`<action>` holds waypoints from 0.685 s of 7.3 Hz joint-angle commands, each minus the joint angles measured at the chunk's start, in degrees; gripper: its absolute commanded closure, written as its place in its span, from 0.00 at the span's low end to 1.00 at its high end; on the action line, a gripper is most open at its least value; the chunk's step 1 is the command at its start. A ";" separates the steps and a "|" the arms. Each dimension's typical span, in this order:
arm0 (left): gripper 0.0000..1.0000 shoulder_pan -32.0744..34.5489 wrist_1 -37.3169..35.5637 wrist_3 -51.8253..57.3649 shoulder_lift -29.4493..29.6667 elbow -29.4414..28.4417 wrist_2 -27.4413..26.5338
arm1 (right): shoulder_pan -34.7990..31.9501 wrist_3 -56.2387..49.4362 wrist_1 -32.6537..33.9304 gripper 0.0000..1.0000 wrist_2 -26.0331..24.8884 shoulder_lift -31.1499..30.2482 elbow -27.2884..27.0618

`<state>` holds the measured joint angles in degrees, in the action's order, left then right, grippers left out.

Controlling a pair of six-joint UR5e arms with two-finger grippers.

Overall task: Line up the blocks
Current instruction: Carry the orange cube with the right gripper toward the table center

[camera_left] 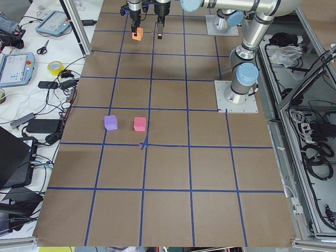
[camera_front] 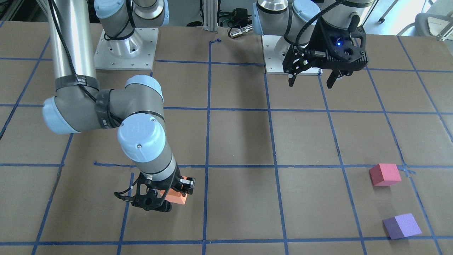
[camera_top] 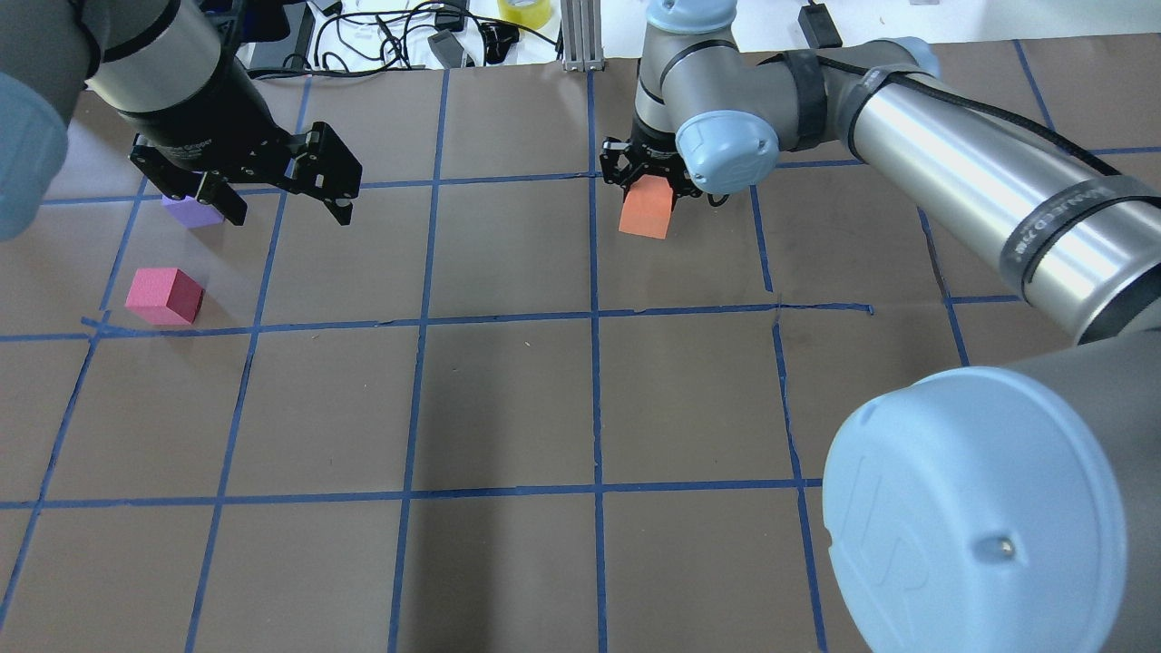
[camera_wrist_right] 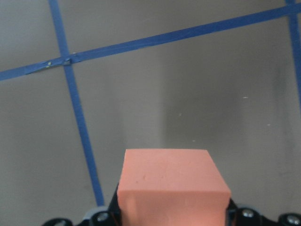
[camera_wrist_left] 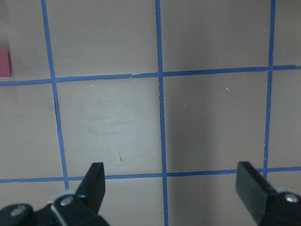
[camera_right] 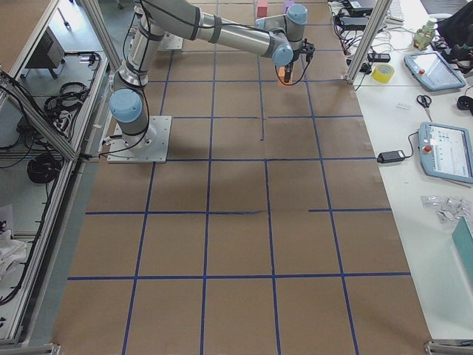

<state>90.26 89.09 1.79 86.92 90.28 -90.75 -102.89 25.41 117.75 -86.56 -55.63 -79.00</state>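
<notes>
Near means the robot's side, left and right the robot's own.

1. Table (camera_front: 240,141): brown surface ruled into squares by blue tape lines (camera_front: 207,141).
2. Left gripper (camera_front: 311,85): nearest item, just ahead of the left arm's base plate and raised above the table. Its fingers (camera_wrist_left: 94,179) are spread wide with nothing between them. The wrist view shows only bare table and tape beneath.
3. Pinkish-red block (camera_front: 385,174): far left part of the table, resting flat and free of both grippers, just beside a tape crossing. A sliver of it shows at the left edge of the left wrist view.
4. Orange block (camera_top: 646,210): right of the centre line and a little farther out than the pinkish-red one, well apart from the other two. It is clamped between the fingers of the right gripper (camera_top: 648,186), which points down from the outstretched right arm. Its underside does not touch the table.
5. Purple block (camera_front: 401,226): farthest of the three, just beyond the pinkish-red block on the left, with a gap between them. It rests flat and is ungripped. The overhead view shows it partly covered by the raised left gripper.
6. Yellow tape roll (camera_right: 383,72): on the white bench past the table's far edge.
</notes>
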 commanded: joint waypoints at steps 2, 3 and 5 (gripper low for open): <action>0.00 0.00 -0.06 0.23 -1.13 0.78 -0.04 | -5.90 6.66 3.79 1.00 -0.36 4.81 2.62; 0.00 0.00 -0.06 0.31 -1.67 0.78 -0.04 | -6.26 6.58 3.89 1.00 -0.45 5.43 3.32; 0.00 0.00 -0.06 0.40 -1.84 0.51 -0.04 | -6.96 4.65 3.98 0.93 -0.54 6.75 3.42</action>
<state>90.26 89.04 2.11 85.33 90.94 -90.79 -109.21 31.06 121.60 -87.00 -49.80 -75.80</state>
